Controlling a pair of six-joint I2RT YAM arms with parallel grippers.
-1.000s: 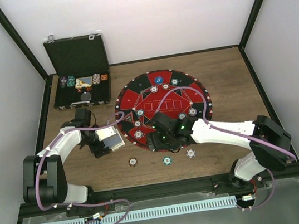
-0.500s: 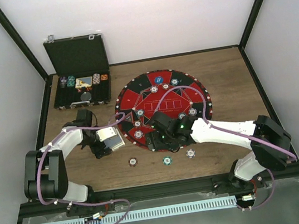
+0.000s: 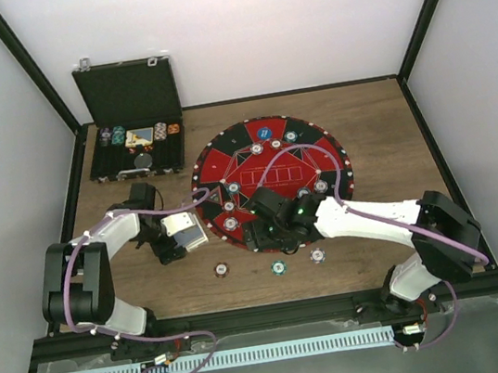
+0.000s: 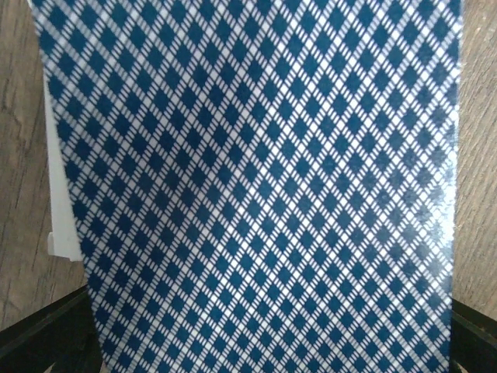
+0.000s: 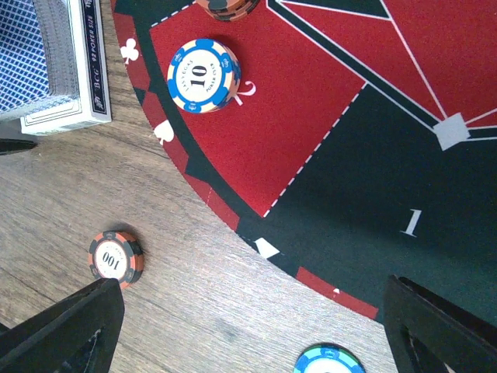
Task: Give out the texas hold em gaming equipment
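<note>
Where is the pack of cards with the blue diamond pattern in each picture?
Top external: the blue diamond-patterned pack of cards lies between the left hand's open fingers, just left of the round red-and-black mat.
Left wrist: it fills almost the whole picture.
Right wrist: top left corner, beside the mat's edge.
Shared landmark: the brown wooden table shows in all three.

We see an open black hinged case (image 3: pixel 127 92) at the far-left corner of the brown wooden table (image 3: pixel 381 129), near a round red-and-black mat (image 3: pixel 233 142).
</note>
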